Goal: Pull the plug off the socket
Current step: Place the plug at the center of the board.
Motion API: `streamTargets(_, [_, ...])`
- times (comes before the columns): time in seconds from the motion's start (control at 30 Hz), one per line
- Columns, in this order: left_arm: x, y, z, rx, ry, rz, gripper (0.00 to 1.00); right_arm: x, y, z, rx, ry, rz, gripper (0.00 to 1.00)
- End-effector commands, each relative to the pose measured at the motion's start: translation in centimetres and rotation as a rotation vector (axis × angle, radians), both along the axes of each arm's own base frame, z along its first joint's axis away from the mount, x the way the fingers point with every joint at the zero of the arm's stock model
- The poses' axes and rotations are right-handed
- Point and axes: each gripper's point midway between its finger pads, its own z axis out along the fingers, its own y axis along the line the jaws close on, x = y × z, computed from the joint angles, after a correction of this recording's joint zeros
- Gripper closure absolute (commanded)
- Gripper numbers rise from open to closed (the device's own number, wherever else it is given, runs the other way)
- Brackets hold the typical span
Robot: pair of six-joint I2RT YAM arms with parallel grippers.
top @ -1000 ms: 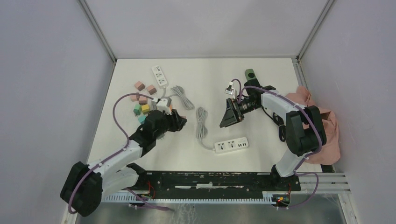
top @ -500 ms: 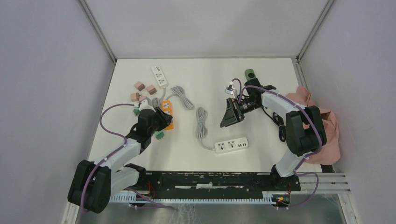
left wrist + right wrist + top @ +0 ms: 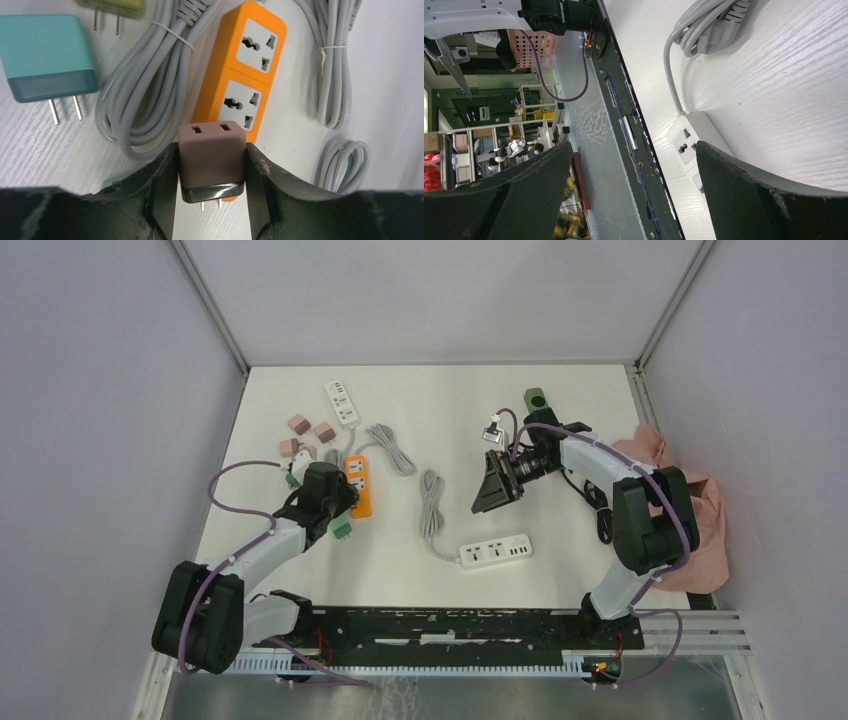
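Over white tabletop, brown plug sits clamped between left jaws.

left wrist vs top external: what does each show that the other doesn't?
Left wrist only: brown plug clamped in the left end effector, prongs bare, clear of the orange strip. Top external only: right end effector open, white power strip, pink cloth. Both: orange strip, grey cables.
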Motion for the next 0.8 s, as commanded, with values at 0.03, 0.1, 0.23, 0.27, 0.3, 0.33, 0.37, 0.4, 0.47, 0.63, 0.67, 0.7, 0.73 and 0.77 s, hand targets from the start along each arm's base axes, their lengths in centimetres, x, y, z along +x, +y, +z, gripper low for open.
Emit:
streamTargets(0.03, [1.1,1.5,1.5,0.003,-0.024,0.127,0.39,1.1,0.1,1.1,0.017,-0.062,0.002,0.0])
streamTargets(0.1, [1.0,1.6,1.6,0.004,-0.022,0.135,0.33,1.0,0.1,1.2,0.017,-0.062,0.002,0.0])
streamTargets(0.23, [1.0,1.6,1.9,-0.001,-0.017,0.139,0.26,1.1,0.0,1.2,0.018,-0.064,0.001,0.0])
streamTargets(0.27, [0.9,1.5,2.1,-0.004,-0.015,0.136,0.25,1.1,0.0,1.2,0.018,-0.063,-0.001,0.0])
streamTargets(0.3, [0.9,1.4,2.3,-0.008,-0.016,0.132,0.22,1.1,0.0,1.2,0.018,-0.063,0.0,0.0])
streamTargets(0.33, [0.9,1.3,2.5,-0.012,-0.017,0.128,0.2,1.1,0.0,1.2,0.018,-0.064,-0.001,0.0])
streamTargets(0.37, [0.9,1.1,2.7,-0.018,-0.017,0.121,0.19,1.1,0.0,1.2,0.018,-0.064,0.0,0.0])
streamTargets(0.4, [0.9,0.9,2.9,-0.026,-0.019,0.114,0.17,1.1,0.0,1.2,0.017,-0.066,0.0,0.0])
streamTargets(0.47, [0.9,0.6,3.4,-0.043,-0.024,0.1,0.14,1.1,-0.1,1.2,0.016,-0.068,-0.001,0.0])
streamTargets(0.63, [0.9,-0.5,5.3,-0.091,-0.067,0.045,0.06,1.1,-0.1,1.3,0.015,-0.07,-0.001,0.0])
streamTargets(0.67, [0.9,-0.7,5.7,-0.1,-0.075,0.038,0.04,1.1,-0.1,1.3,0.015,-0.071,-0.001,0.0])
streamTargets(0.7, [0.8,-0.9,6.0,-0.11,-0.084,0.029,0.02,1.1,-0.1,1.4,0.017,-0.074,0.001,0.0])
streamTargets(0.73, [0.8,-1.0,6.4,-0.117,-0.094,0.023,0.01,1.2,-0.1,1.4,0.016,-0.077,0.001,0.0])
streamTargets(0.77, [0.7,-1.1,6.8,-0.125,-0.105,0.016,0.0,1.1,-0.2,1.4,0.017,-0.077,0.002,0.0])
